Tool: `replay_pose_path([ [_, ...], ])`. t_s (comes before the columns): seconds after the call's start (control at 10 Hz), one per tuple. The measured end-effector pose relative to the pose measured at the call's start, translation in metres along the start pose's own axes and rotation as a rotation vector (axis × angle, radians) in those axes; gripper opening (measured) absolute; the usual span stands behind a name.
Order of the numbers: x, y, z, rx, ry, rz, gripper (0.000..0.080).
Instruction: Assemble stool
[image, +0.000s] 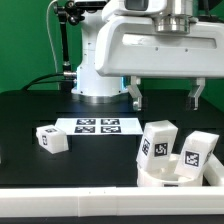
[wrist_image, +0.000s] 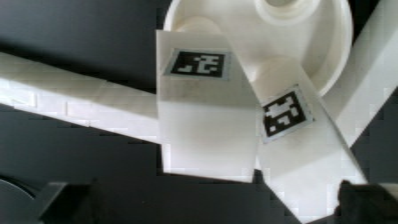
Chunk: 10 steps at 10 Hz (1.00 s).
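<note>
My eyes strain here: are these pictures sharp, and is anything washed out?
Exterior view: the claw looms near and soft, the marker board reads clearly. Wrist view: the stool legs fill the frame, slightly blurred, their white nearly washed out.

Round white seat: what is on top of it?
Two short blocky white plastic legs with square markers stand on the round white plastic seat. Whatever lies beneath them is covered.

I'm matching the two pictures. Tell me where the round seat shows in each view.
Exterior view: seat low at the exterior view's right, with two legs on it.
Wrist view: seat is the round disc behind those legs, cut off by the frame.
Shared landmark: the two tagged legs.
</note>
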<state>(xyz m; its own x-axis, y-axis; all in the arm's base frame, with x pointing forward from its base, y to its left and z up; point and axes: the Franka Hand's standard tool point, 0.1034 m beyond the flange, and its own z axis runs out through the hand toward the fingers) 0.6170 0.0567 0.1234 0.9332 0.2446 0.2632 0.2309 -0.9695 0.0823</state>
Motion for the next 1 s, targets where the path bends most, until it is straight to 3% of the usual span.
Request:
replay_pose_path([
  [0.2,-0.004,-0.007,0.0,0.038,-0.124,0.013,0.0649],
  [0.5,-0.008,-0.012,0.0,0.072,-0.341,-0.025,0.0649],
  [0.6,0.001,-0.01,0.002,0.067,-0.319,-0.032,0.0649],
  [0.8,-0.001,-0.009,0.003,0.07,-0.321,-0.047,0.0649],
  [1.0,0.002,0.0,0.004,0.09,-0.297,-0.306,0.0649],
])
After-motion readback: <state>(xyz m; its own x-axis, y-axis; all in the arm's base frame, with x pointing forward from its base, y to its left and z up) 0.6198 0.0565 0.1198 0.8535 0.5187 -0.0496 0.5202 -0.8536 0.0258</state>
